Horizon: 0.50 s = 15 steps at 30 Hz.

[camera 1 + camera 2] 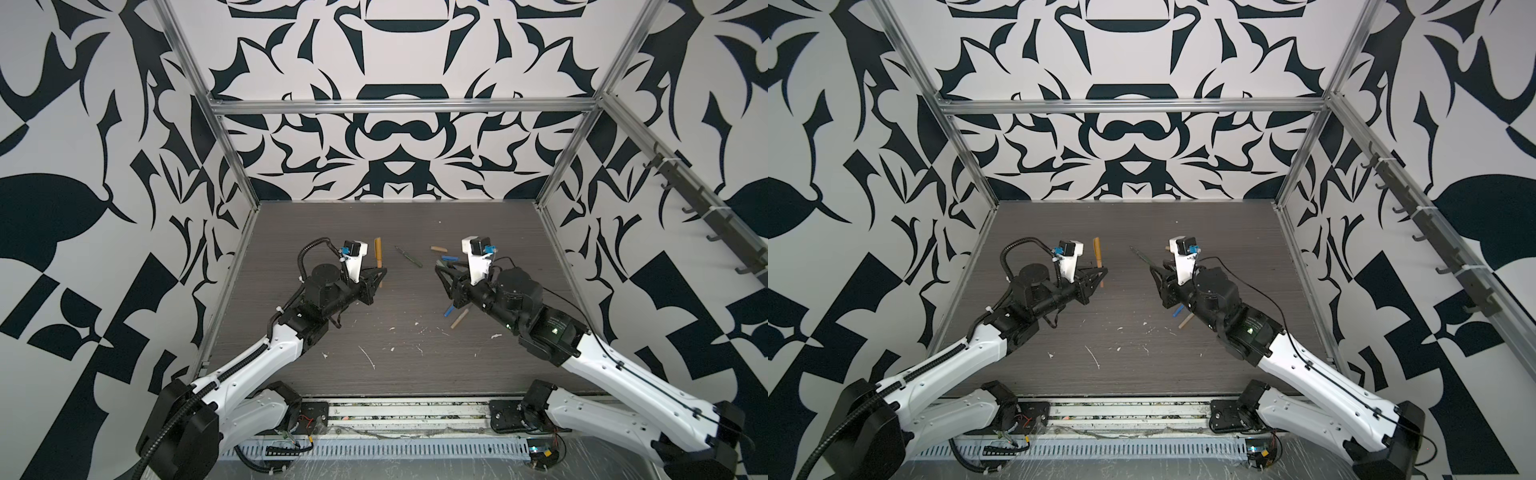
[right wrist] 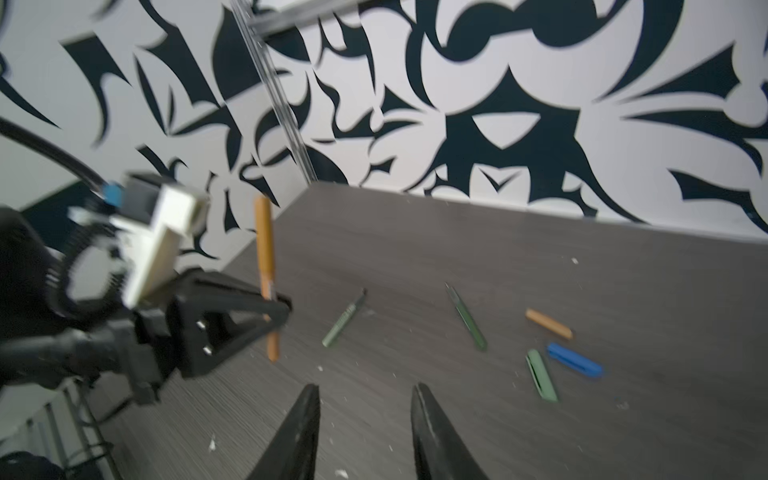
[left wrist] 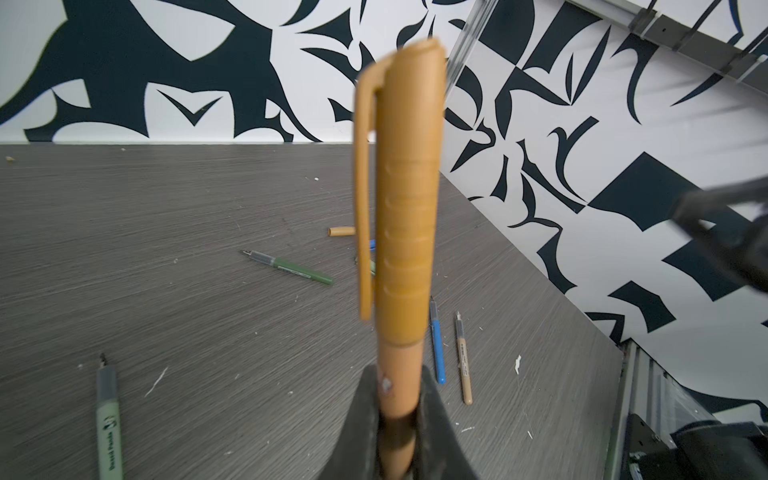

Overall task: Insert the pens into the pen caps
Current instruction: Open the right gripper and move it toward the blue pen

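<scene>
Both top views: your left fingers (image 1: 375, 277) are clamped tight on the lower barrel of the ochre-brown pen (image 1: 379, 266). The pen stands upright above the counter (image 1: 374, 340), with the ochre-brown cap (image 1: 377, 246) seated on its upper end. Your right fingers (image 1: 441, 271) hover well apart from it, over the right half of the counter. The dark green pen (image 1: 409, 256) lies flat between the two arms. The tan cap (image 1: 439, 249) and blue cap (image 1: 451, 258) lie just beyond the right fingers. The blue pen (image 1: 449, 311) and tan pen (image 1: 459, 319) lie side by side near the right wrist.

Left wrist view: the capped ochre-brown pen (image 3: 401, 374) rises from between your left fingers (image 3: 361, 419), and the cap (image 3: 409, 199) covers its tip. On the counter behind it lie the pale green pen (image 3: 109, 415), dark green pen (image 3: 295, 268), blue pen (image 3: 436, 345), tan pen (image 3: 463, 361) and tan cap (image 3: 343, 231).

Right wrist view, somewhat blurred: your right fingers (image 2: 305, 419) stand partly apart with nothing between them. Ahead of them on the counter lie the pale green pen (image 2: 343, 322), dark green pen (image 2: 467, 320), tan cap (image 2: 548, 323), blue cap (image 2: 575, 359) and light green cap (image 2: 540, 374).
</scene>
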{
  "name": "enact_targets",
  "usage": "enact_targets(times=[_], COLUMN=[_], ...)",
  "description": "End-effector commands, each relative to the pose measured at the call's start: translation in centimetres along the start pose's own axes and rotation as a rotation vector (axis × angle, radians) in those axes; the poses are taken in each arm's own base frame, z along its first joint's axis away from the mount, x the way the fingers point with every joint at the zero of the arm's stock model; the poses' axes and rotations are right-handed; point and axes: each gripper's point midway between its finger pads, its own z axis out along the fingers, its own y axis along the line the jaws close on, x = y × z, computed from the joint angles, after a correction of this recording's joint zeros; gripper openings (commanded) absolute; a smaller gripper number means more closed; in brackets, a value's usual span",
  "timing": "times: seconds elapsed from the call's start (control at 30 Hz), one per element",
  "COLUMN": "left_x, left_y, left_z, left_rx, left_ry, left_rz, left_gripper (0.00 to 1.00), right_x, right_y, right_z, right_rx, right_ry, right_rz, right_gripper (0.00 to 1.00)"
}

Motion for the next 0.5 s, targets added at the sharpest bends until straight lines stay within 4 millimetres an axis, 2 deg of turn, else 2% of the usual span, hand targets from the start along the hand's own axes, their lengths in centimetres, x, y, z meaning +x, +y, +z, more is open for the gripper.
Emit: enact_targets(times=[0.0, 0.23, 0.4, 0.47], left_x=[-1.2, -1.5, -1.0, -0.5], left_y=[0.3, 1.2, 2.7, 3.4], left_z=[-0.3, 0.3, 1.5, 2.1], left_rx=[-0.045, -0.103, -0.196, -0.235], left_ry=[-0.008, 0.014, 0.114, 0.16], left_rz=[0.002, -0.014, -0.055, -0.073], left_gripper=[0.0, 0.0, 0.0, 0.0], right_x=[2.9, 4.4, 5.2, 5.0], right_y=[-3.2, -7.7, -9.5, -10.0], right_z=[-0.6, -1.3, 0.3, 0.9], right_rx=[0.14, 0.34, 0.389, 0.402], right_ry=[0.053, -0.001, 0.001, -0.007], right_rz=[-0.003, -0.061, -0.015, 0.004], right_gripper=[0.39, 0.39, 0.39, 0.39])
